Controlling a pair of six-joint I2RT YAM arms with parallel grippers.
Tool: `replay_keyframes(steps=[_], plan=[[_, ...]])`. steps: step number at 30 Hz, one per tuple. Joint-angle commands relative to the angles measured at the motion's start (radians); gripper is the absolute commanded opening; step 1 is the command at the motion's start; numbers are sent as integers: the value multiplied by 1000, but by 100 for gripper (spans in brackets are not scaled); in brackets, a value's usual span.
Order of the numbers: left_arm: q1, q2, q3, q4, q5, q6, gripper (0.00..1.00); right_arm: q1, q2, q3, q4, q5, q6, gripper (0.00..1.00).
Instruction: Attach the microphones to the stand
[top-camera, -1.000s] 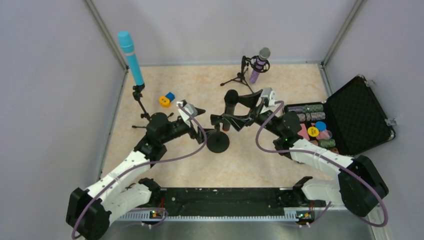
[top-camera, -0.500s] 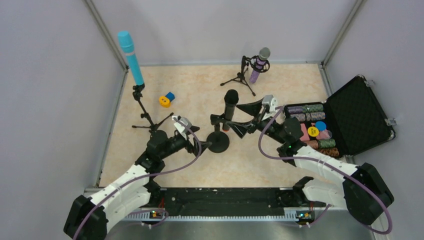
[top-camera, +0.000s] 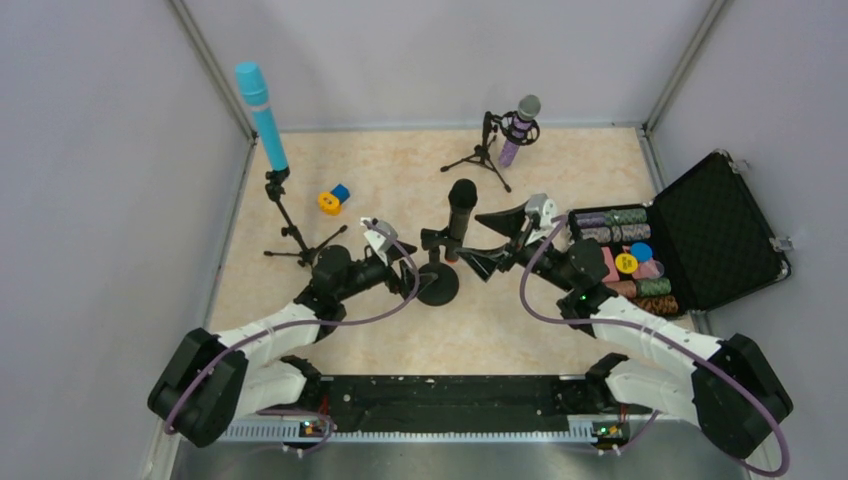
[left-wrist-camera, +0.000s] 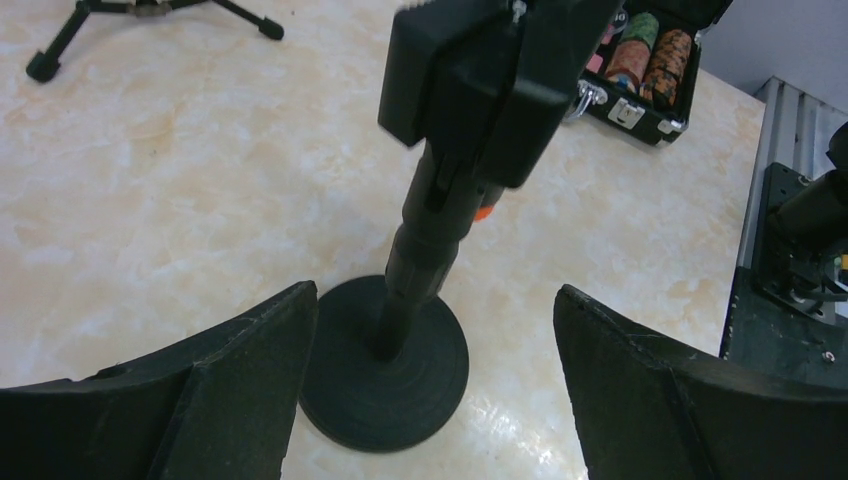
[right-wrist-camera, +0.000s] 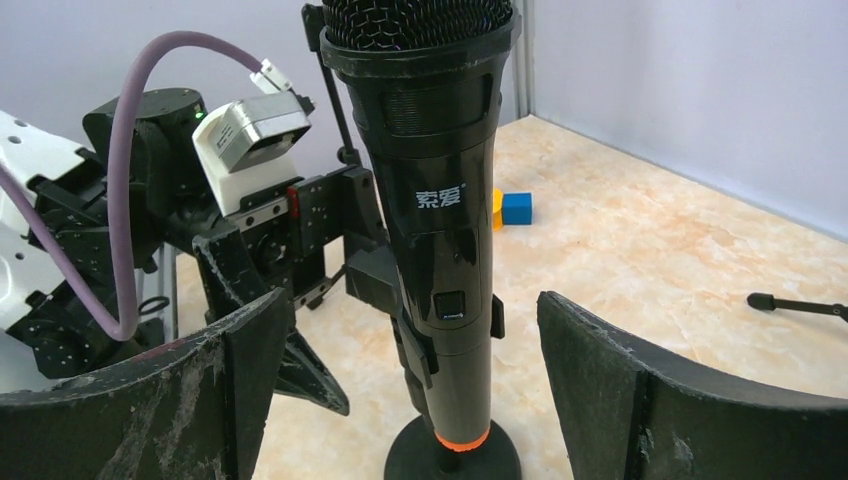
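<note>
The black microphone (top-camera: 461, 205) with the orange end (right-wrist-camera: 462, 440) stands upright in the clip of the round-base stand (top-camera: 437, 283). My right gripper (top-camera: 487, 240) is open just right of it, its fingers either side of the microphone (right-wrist-camera: 440, 200) without touching. My left gripper (top-camera: 408, 265) is open just left of the stand base (left-wrist-camera: 385, 365), low beside the post. The light blue microphone (top-camera: 262, 115) sits on a tall tripod stand (top-camera: 290, 230) at the back left. The glittery purple microphone (top-camera: 518, 128) sits on a small tripod (top-camera: 480, 155) at the back.
An open black case (top-camera: 715, 215) with poker chips (top-camera: 625, 255) lies at the right. An orange and a blue block (top-camera: 333, 198) lie near the tall tripod's feet. Grey walls close in the left, back and right sides.
The black microphone stayed upright in the clip. My right gripper drew back slightly. My left gripper pulled back, then came in beside the stand base.
</note>
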Motion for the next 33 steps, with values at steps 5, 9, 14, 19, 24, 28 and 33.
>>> replay_keyframes(steps=[5, 9, 14, 19, 24, 28, 33], plan=[[1, 126, 113, 210, 80, 0, 84, 10, -42, -17, -8, 3, -15, 92], [0, 173, 133, 260, 100, -2, 76, 10, -47, -16, -13, 5, -17, 92], [0, 205, 132, 320, 104, -8, 62, 9, -48, -14, -13, 5, -17, 92], [-1, 213, 127, 335, 113, -7, 52, 9, -48, -17, -18, 6, -17, 92], [0, 229, 112, 364, 118, 2, 42, 10, -52, -26, -22, 9, -18, 92], [0, 249, 102, 396, 120, 5, 29, 9, -62, -38, -32, 14, -25, 92], [1, 276, 95, 418, 117, 7, 23, 9, -82, -58, -50, 22, -35, 92]])
